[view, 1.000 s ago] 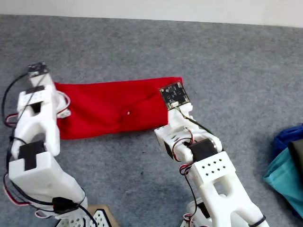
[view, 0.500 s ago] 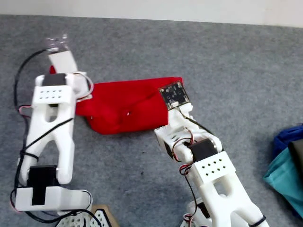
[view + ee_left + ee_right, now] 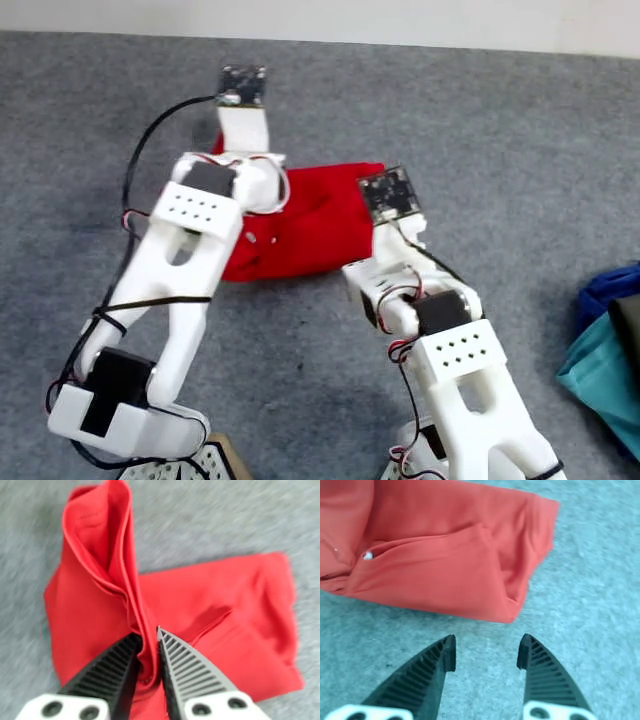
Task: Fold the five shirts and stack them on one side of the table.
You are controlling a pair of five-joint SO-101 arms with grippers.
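The red shirt (image 3: 320, 228) is pinched mid-fold by the left gripper (image 3: 148, 633); the right gripper (image 3: 488, 638) is held spread beside it. Other shirts (image 3: 600, 370) are judged undone, none stacked.

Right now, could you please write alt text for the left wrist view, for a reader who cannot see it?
The left gripper is shut on a raised fold of a red shirt, pinching it between two black ribbed fingers. The rest of the shirt lies spread on the grey table.
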